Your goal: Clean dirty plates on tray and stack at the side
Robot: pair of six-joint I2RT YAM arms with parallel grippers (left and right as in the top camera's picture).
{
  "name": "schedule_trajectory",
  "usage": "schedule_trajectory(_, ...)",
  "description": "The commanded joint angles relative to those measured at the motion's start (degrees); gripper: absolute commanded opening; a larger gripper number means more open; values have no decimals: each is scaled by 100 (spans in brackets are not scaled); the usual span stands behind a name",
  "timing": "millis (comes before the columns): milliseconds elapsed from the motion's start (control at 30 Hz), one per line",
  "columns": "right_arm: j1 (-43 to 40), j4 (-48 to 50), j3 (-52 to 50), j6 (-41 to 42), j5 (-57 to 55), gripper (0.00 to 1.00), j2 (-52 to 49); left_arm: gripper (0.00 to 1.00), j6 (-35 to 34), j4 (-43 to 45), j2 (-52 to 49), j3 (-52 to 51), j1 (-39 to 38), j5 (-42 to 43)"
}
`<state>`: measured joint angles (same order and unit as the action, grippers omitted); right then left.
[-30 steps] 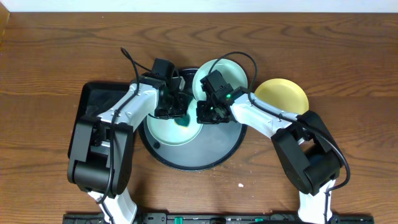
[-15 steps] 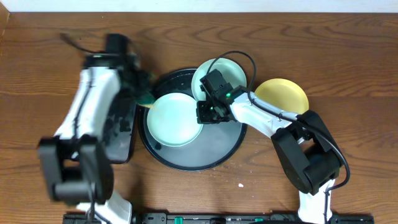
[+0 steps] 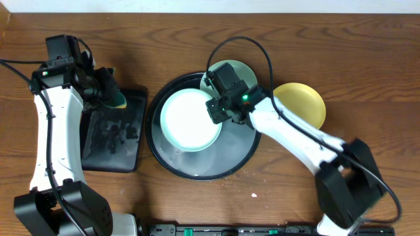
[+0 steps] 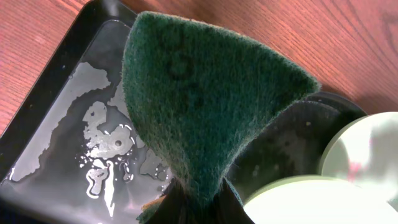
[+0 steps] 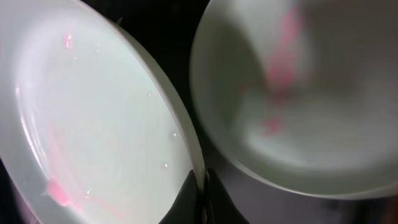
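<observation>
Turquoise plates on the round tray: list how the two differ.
The near plate is pinched at its rim by the right end effector; the far plate is held by nothing. The near plate is held up above the middle of the tray and shows almost whole from overhead; the far plate sits at the tray's far edge, partly hidden by the right arm. Both are round, shallow, pale turquoise and carry pink smears.
</observation>
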<state>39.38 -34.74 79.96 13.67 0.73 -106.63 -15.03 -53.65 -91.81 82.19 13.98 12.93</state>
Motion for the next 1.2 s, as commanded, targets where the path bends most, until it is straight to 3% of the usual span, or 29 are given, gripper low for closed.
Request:
schedule_trajectory(0,382,-9,170,-774,-1845,1,448,9,-31,-13,-2,-111,11,-37)
schedule_trajectory(233,1147,146,170,-1508,-4124,1,876,9,-28,-13,-2,-131,9,-39)
schedule_trajectory(567,2037,920,170,-2559,-6325,1,935,8,-31,-35,-2,-133,9,-39)
schedule_trajectory(967,2074,2116,170,-3517,-6841,1,1051,9,-28,-35,-2,-136,9,-37)
schedule_trajectory(1167,2057,1805,168,-3154,-6631,1,1054,9,-28,-35,-2,-136,9,-39)
